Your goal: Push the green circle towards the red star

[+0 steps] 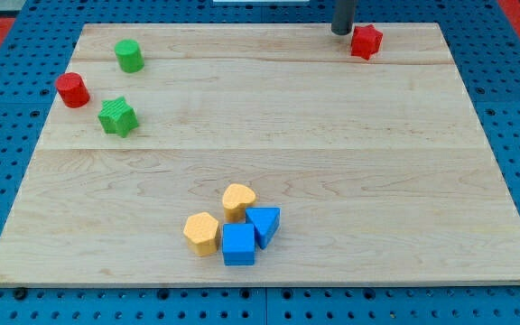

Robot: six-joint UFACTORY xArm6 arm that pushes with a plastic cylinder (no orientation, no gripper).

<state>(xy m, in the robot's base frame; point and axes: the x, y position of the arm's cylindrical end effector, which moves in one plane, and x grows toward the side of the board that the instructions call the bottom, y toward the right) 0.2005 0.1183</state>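
The green circle (129, 56) sits near the top left of the wooden board (260, 117). The red star (366, 41) lies near the top edge, right of centre, far from the green circle. My tip (341, 32) is at the top edge, just left of the red star and almost touching it. It is far to the right of the green circle.
A red circle (73, 89) and a green star (117, 117) lie at the left, below the green circle. Near the bottom centre is a cluster: a yellow heart (238, 199), a yellow hexagon (202, 233), a blue cube (238, 245) and a blue triangle (264, 223).
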